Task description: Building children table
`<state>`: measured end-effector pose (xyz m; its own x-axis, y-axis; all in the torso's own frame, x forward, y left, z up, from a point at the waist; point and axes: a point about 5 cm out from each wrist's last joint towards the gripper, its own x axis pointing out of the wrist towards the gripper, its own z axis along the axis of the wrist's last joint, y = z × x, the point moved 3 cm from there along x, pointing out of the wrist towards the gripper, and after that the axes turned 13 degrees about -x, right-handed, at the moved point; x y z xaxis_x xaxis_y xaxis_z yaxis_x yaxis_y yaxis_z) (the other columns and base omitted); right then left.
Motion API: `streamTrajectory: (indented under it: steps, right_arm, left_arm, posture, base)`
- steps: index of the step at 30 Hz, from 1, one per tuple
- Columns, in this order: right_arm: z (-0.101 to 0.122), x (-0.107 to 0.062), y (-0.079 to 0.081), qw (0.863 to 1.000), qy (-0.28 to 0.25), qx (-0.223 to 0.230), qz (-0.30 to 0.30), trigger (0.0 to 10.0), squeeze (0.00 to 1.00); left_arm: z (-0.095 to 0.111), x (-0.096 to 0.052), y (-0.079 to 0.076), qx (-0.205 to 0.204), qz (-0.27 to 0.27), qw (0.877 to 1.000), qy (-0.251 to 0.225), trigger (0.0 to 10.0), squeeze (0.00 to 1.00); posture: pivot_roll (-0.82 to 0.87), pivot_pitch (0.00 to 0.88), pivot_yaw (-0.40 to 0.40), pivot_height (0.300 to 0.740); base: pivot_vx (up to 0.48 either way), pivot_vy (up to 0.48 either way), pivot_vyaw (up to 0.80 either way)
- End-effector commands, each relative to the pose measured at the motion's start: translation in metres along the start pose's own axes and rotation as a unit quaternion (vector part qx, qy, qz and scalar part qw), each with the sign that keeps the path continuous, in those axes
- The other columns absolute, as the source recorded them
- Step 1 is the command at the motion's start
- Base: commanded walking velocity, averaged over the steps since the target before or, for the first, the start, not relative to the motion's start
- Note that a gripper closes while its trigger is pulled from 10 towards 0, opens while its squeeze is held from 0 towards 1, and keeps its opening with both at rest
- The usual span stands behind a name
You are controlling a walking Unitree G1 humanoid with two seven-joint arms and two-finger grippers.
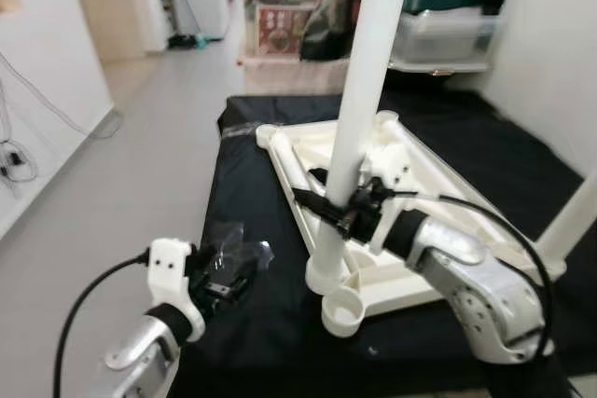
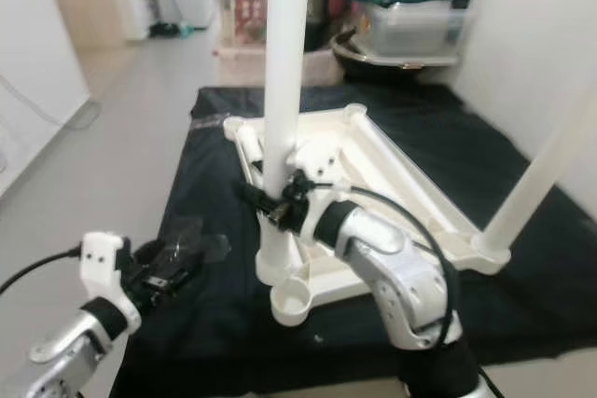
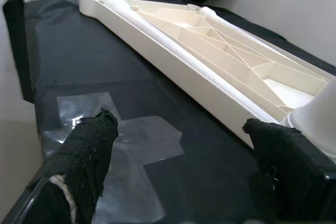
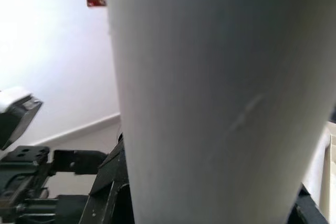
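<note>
- Closest to us, the left gripper [image 1: 224,277] hovers low over the black sheet [image 1: 252,342], jaws spread wide with nothing between them.
- Through the left wrist view, its two black fingertips [image 3: 86,156] frame a patch of clear tape [image 3: 131,145] stuck to the sheet.
- Just beyond that we have the white children's table [image 1: 410,174], flipped upside down on the sheet, its ribbed underside facing up.
- The right gripper [image 1: 338,204] reaches in from the right, jaws pinching the upright white table leg [image 1: 359,118] low down, a little above its socket.
- That leg is held up next to the near corner of the upturned table; an open round socket [image 1: 343,309] sits right beside its base.
- In the right wrist view the leg [image 4: 220,98] looms right up against the camera.
- A second white leg [image 2: 550,165] rises at the right corner, tilted in our view.
- Behind the sheet, storage boxes [image 1: 280,6] are stacked near the wall, with bare grey floor [image 1: 140,156] to the left.
</note>
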<state>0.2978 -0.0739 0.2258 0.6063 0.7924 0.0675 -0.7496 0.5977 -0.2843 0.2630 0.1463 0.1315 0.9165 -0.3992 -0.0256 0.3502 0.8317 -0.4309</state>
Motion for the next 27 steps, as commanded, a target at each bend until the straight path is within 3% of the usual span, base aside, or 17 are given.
streamTrajectory:
  steps: [1,11,20,27]
  right_arm:
    - [0.002,-0.003,0.000,1.000,-0.004,-0.017,0.000,0.0,0.00]
    - [-0.002,-0.007,-0.005,1.000,0.008,-0.030,0.002,0.0,0.00]
    - [0.004,-0.013,-0.024,0.999,0.009,-0.048,-0.022,0.0,0.00]
    - [0.014,-0.012,-0.035,0.998,-0.014,-0.050,-0.044,0.0,0.00]
  left_arm:
    - [-0.001,0.003,-0.002,0.010,0.001,1.000,-0.003,10.0,0.00]
    - [-0.006,0.005,-0.001,0.022,0.005,1.000,0.006,10.0,0.00]
    - [-0.013,0.010,-0.003,0.037,0.004,0.999,0.016,10.0,0.00]
    - [-0.010,0.014,-0.004,0.035,0.001,0.999,0.007,10.0,0.00]
  posture:
    - [-0.04,0.000,-0.055,0.740]
    - [-0.04,0.000,-0.057,0.740]
    - [-0.05,0.000,-0.052,0.740]
    - [-0.05,0.000,-0.051,0.740]
  base:
    - [0.000,0.000,0.00]
    - [0.000,0.000,0.00]
    - [0.000,0.000,0.00]
    - [0.000,-0.248,0.00]
